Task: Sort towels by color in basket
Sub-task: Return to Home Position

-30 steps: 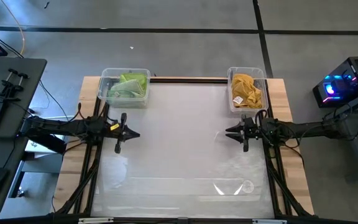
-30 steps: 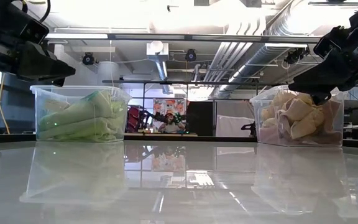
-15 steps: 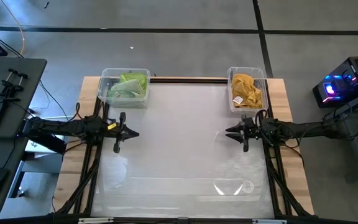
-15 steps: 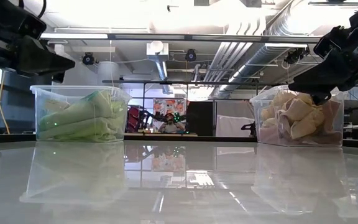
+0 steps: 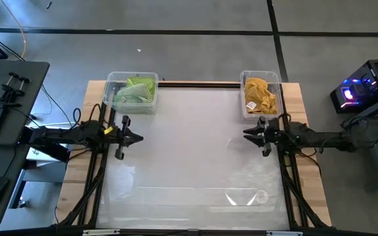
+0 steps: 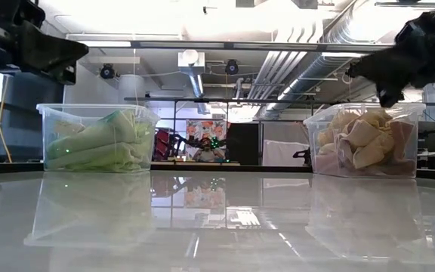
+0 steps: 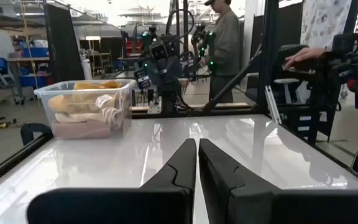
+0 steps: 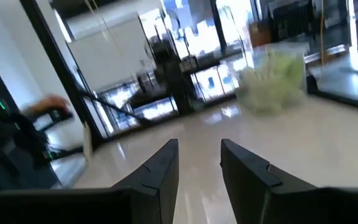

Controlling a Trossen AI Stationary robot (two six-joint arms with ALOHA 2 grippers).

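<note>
Table [image 5: 189, 154]: white, glossy top on a wooden frame, carrying 2 clear plastic bins at its far corners, well apart. Left bin [image 5: 131, 92]: far left corner, upright, holding the green towels [image 5: 137, 90], lime and pale green, bunched and filling it nearly to the rim; the low view shows them as long folds pressed against the wall [image 6: 97, 140]. Right bin [image 5: 261, 96]: far right corner, upright, holding the yellow towels [image 5: 259, 94], mustard on top with a small white tag; through its wall the low view shows tan and pinkish folds heaped to rim height [image 6: 357, 143]. No towel lies on the table outside the 2 bins. Left gripper [image 5: 140, 137]: raised above the left side of the table, on the near side of the left bin, pointing toward the table's middle, jaws together with only a thin slit between them in its wrist view [image 7: 197, 149], holding nothing. Right gripper [image 5: 245, 134]: raised above the right side of the table, on the near side of the right bin, pointing toward the middle, jaws apart with a clear gap [image 8: 199, 152], holding nothing. Background: a person [image 7: 225, 40] standing beyond the table.
</note>
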